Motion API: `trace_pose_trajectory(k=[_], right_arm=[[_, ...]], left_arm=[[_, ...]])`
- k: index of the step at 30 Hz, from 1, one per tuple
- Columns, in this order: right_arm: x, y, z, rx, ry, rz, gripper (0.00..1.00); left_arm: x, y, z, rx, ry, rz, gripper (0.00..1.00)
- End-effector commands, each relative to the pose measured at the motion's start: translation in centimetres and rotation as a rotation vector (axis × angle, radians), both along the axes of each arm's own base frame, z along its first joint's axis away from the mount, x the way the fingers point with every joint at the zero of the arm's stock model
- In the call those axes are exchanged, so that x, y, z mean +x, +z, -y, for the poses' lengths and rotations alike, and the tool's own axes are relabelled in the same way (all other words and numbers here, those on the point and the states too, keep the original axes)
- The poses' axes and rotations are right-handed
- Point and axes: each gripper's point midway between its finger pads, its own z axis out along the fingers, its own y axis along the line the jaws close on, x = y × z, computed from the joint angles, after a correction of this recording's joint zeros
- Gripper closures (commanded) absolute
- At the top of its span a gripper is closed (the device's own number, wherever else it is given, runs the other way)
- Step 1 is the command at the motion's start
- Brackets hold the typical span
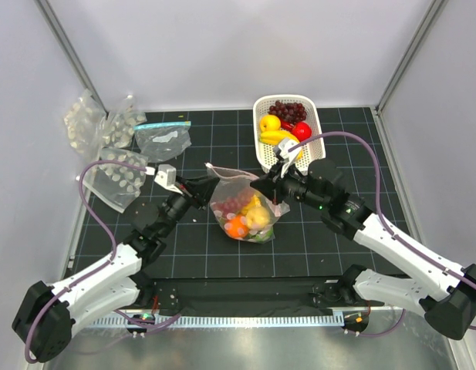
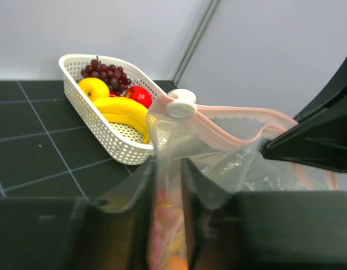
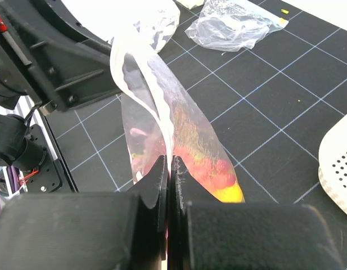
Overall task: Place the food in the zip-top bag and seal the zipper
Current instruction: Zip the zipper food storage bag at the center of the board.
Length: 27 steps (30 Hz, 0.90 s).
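The zip-top bag (image 1: 244,210) hangs between my two grippers over the middle of the black mat, with grapes, an orange and yellow fruit inside. My left gripper (image 1: 209,183) is closing on its left mouth corner. In the left wrist view the fingers (image 2: 140,185) are still apart, with the bag's edge between them just below the white slider (image 2: 180,105) of the pinkish zipper (image 2: 240,121). My right gripper (image 1: 270,185) is shut on the right end. In the right wrist view its gripper (image 3: 172,166) pinches the bag's edge (image 3: 162,107).
A white basket (image 1: 260,150) at the back right holds grapes, a lemon, bananas and a red apple; it also shows in the left wrist view (image 2: 114,138). Spare dotted bags (image 1: 106,131) and a flat teal-strip bag (image 1: 162,139) lie at the back left.
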Motion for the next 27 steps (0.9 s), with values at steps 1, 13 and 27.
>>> trace_pose_trajectory(k=[1,13,27], right_arm=[[-0.2,2.0,-0.1,0.051,0.009,0.038,0.99],[-1.9,3.9,-0.1,0.092,0.075,0.103,0.45],[-2.6,7.7,-2.6,0.077,0.183,0.223,0.42]], left_arm=[[0.7,3.1,-1.1,-0.068,0.062,0.045,0.82],[-3.6,5.9,3.0,-0.058,-0.226,0.107,1.00],[-5.1,5.7,4.9,-0.018,-0.304,0.088,1.00]])
